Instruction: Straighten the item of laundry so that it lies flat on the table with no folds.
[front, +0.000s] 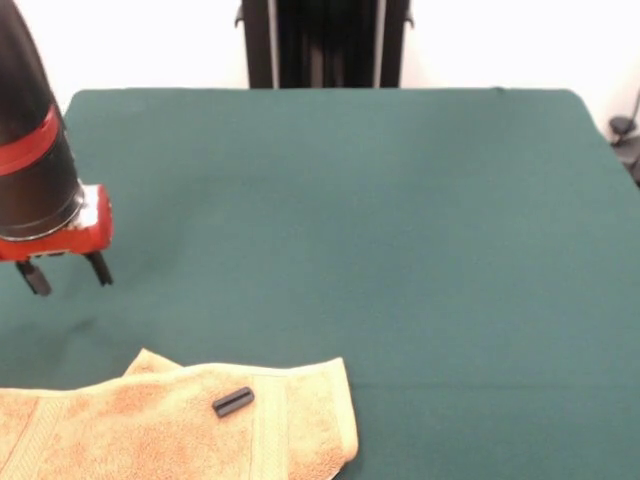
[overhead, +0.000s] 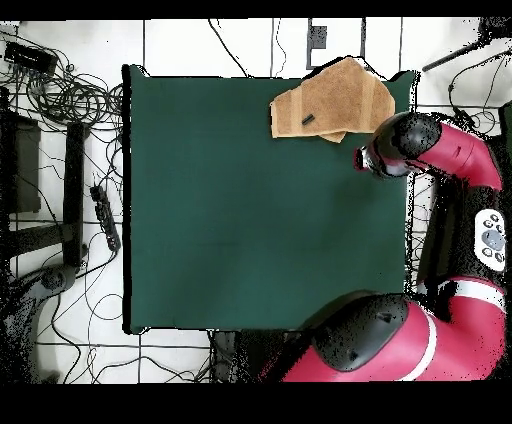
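The towel (front: 180, 425) lay rumpled at the tabletop (front: 380, 220) edge, one corner folded, a small black cylinder (front: 233, 402) resting on it. The pincer (front: 68, 273) hovered empty beside the towel, fingers parted. Best to pinch the folded corner low and draw outward.

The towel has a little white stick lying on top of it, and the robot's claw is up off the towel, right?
Not quite. The stick on the towel is black, as the front view shows. The gripper is indeed off the towel.

Golden-orange towel (front: 150, 425) rumpled, folded, at table (front: 400, 250) corner edge.
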